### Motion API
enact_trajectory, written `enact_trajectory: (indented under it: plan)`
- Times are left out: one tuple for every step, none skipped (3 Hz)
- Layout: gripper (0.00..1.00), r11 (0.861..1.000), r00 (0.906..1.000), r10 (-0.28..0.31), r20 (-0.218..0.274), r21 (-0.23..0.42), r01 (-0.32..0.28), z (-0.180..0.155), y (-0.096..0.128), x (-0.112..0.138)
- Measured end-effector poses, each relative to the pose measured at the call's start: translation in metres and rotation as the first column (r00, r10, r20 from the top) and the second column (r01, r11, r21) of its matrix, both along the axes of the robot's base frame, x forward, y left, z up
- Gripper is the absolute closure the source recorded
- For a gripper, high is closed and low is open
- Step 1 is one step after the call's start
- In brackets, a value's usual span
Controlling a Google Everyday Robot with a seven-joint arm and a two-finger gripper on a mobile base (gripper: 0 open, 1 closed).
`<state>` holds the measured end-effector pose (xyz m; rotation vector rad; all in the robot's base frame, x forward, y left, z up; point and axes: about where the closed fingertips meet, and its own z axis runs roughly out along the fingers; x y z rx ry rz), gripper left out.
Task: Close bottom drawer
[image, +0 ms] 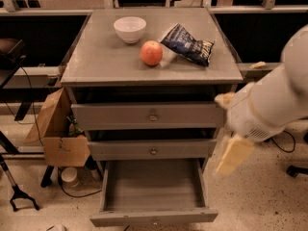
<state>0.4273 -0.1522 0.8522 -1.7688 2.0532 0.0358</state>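
Observation:
The bottom drawer (153,186) of the grey cabinet is pulled far out, with a plain grey inside and nothing in it. Its low front panel (120,218) runs along the bottom edge of the camera view, with a small knob (155,221) at its middle. The middle drawer (153,149) and top drawer (149,115) above it are pushed in. My white arm (274,97) comes in from the right. My gripper (233,155), a blurred cream shape, hangs beside the cabinet's right side, level with the middle drawer and above the open drawer's right wall.
On the cabinet top (103,57) stand a white bowl (130,29), a red apple (151,52) and a dark blue chip bag (186,44). A cardboard box (55,134) and a small cup (70,176) sit left of the cabinet. Cables lie on the floor.

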Motion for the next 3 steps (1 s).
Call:
enact_trajectory:
  plan:
    - [0.00,0.998,0.9973,0.059,-0.042,-0.020,-0.060,-0.090,0.052,0.000]
    - [0.00,0.987,0.9854,0.140,-0.097,-0.068,-0.147,-0.196,0.104,-0.003]
    - [0.00,0.972,0.9684,0.191,-0.161,-0.106,-0.209,-0.301,0.121,-0.015]
